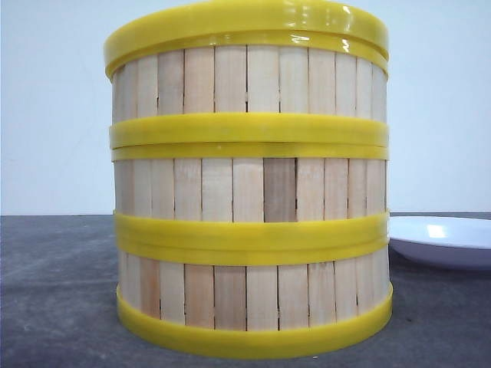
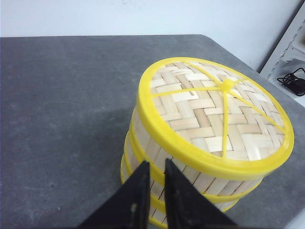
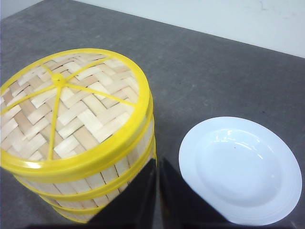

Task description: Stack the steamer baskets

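Both tools, left and right, clenched empty beside stacked steamer baskets.

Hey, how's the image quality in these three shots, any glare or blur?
Front view: glare streaks on the lid rim, stack sharp. Left wrist view: left gripper fingers blurred, close. Right wrist view: soft reflections on the white plate, stack's shadow on the table.

The steamer baskets stand stacked on the grey table, capped by a woven bamboo lid with a yellow rim and knob. The left gripper hangs just beside the stack's wall, its black fingers nearly together with only a thin gap, holding nothing.
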